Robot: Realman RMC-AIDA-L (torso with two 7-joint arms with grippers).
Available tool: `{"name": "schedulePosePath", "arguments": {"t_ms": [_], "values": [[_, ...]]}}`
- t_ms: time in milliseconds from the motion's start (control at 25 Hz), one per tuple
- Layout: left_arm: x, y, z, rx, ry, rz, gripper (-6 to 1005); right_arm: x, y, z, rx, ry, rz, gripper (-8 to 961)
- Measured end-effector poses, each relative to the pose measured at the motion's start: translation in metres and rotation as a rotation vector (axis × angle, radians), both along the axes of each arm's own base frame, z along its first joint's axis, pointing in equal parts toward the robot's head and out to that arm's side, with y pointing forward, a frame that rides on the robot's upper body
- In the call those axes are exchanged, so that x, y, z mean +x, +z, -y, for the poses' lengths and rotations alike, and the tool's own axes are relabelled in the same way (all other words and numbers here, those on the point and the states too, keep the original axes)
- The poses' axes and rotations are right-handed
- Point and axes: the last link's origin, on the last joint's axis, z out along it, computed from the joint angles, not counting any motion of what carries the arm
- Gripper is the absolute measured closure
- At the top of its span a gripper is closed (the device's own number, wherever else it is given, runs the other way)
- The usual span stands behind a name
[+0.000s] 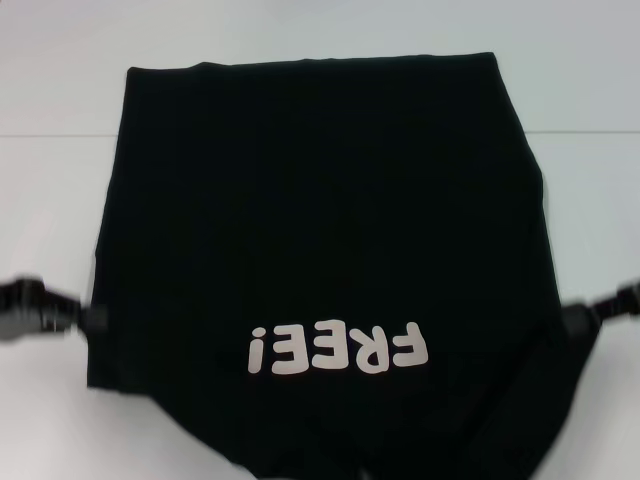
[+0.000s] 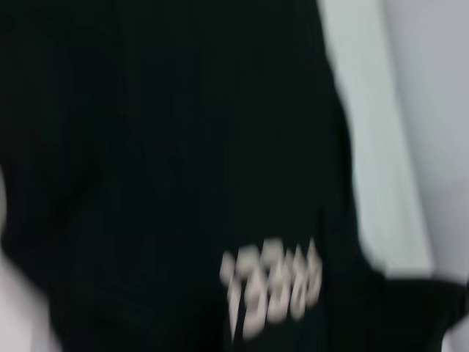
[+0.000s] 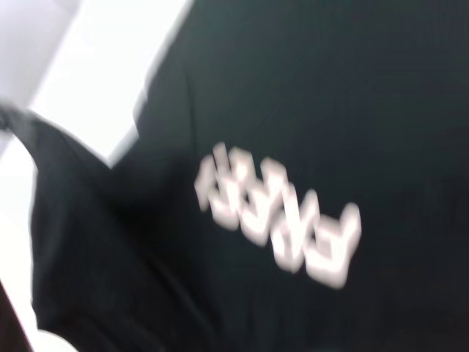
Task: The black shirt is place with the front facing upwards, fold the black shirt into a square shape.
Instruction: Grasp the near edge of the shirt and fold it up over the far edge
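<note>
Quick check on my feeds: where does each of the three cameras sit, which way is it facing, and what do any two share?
Head view: on the robot's head, looking forward and down at the black shirt on the white table; left gripper and right gripper show at the shirt's side edges.
Left wrist view: on the left arm, facing the shirt; none of the robot shows.
Right wrist view: on the right arm, facing the shirt; a bit of the left gripper shows at the left edge.
Shared: all three show the white "FREE!" lettering.
</note>
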Motion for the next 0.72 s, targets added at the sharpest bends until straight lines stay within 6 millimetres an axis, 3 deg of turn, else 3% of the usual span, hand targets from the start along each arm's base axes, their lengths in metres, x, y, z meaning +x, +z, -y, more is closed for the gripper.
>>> {"name": "schedulePosePath", "arguments": {"t_ms": [160,320,480,720], "values": [[-0.008,0.013,-0.015,0.229,0.069,0.086,947,0.003,0.019,-0.011,0.198,-0.077,-0.164,932],[-0.017,0.013,-0.027,0.391,0.114,0.131,948,0.017,0.025,-0.019,0.388,-0.165,-0.308,931],[-0.023,0.004,-0.039,0.525,0.138,0.139,948,0.033,0.016,-0.027,0.544,-0.227,-0.388,931],[-0.022,-0.013,-0.054,0.634,0.143,0.126,949,0.041,-0.018,-0.038,0.66,-0.246,-0.355,929]]}}
